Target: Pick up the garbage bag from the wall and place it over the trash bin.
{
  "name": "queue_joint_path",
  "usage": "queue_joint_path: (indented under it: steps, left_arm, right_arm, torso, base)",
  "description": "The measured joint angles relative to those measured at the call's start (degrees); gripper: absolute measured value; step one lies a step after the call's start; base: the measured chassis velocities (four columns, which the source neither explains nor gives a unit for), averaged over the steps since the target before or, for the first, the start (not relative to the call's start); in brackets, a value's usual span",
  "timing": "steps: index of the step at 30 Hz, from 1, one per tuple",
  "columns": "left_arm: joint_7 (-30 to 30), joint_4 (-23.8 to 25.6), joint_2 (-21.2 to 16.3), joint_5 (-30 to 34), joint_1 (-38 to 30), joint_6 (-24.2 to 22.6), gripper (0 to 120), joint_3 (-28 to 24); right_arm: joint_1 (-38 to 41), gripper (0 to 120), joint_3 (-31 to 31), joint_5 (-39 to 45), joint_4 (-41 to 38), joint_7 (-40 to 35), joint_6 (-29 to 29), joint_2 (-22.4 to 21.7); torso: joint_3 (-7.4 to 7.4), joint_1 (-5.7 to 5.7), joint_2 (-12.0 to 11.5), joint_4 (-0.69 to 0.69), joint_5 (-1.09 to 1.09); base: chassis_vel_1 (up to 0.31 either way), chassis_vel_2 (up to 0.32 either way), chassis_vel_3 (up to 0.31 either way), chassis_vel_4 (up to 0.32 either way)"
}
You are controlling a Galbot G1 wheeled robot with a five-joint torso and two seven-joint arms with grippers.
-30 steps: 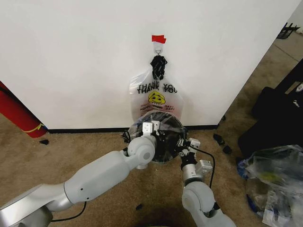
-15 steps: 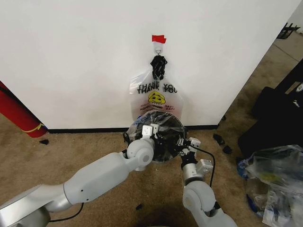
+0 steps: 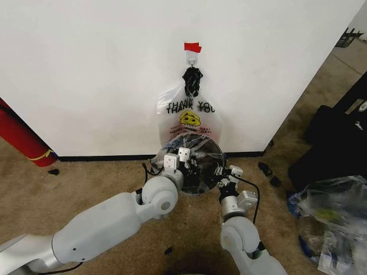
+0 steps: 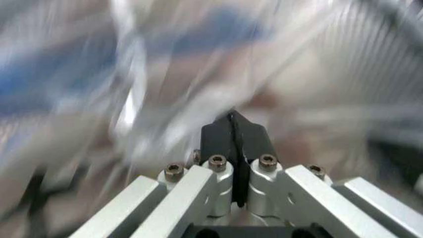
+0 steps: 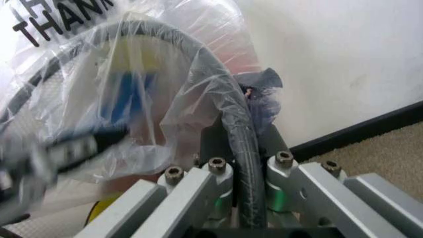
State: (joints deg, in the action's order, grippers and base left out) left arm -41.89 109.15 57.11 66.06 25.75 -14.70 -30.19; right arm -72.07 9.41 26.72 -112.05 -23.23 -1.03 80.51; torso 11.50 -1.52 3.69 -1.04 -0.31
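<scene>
At frame centre we see the garbage bag [image 3: 192, 150] draped over the trash bin [image 3: 202, 179] against the wall [image 3: 86, 69]. Our right gripper [image 5: 239, 144] clamps the bin's rim through the plastic. The left gripper [image 4: 233, 130], fingers pressed together, sits over the bin's middle. Open carpet [image 3: 69, 177] spreads lower left.
</scene>
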Motion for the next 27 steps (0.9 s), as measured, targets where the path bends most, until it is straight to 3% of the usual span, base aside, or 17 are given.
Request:
queue_joint_path:
  steps: [7, 14, 21, 27]
  left_arm:
    - [1.34, -3.99, 3.05, -5.62, -0.59, 1.04, 0, -1.34]
    - [1.08, -8.86, 5.39, -5.64, -1.75, 0.43, 0, -2.31]
    - [1.00, -11.78, 5.95, -4.64, -3.23, -0.62, 0, -3.23]
    - [0.39, -11.26, 4.44, -4.40, -3.27, -2.45, 0, -3.71]
  right_arm:
    - [-0.23, 0, -0.66, -0.71, -0.57, 0.04, -0.31, 0.59]
    - [-0.61, 0, -1.12, -1.06, -1.44, 0.15, -0.56, 0.80]
    - [-1.12, 0, -1.09, -1.21, -2.16, 0.54, -0.57, 0.20]
    - [-1.00, 0, -0.60, -1.25, -2.31, 0.69, -0.48, -0.56]
  torso:
    - [0.00, 0.00, 0.00, 0.00, 0.01]
    - [0.00, 0.00, 0.00, 0.00, 0.01]
    - [0.00, 0.00, 0.00, 0.00, 0.02]
    - [0.00, 0.00, 0.00, 0.00, 0.01]
  base:
    - [0.000, 0.000, 0.000, 0.000]
    - [0.000, 0.000, 0.000, 0.000]
    - [0.000, 0.000, 0.000, 0.000]
    - [0.000, 0.000, 0.000, 0.000]
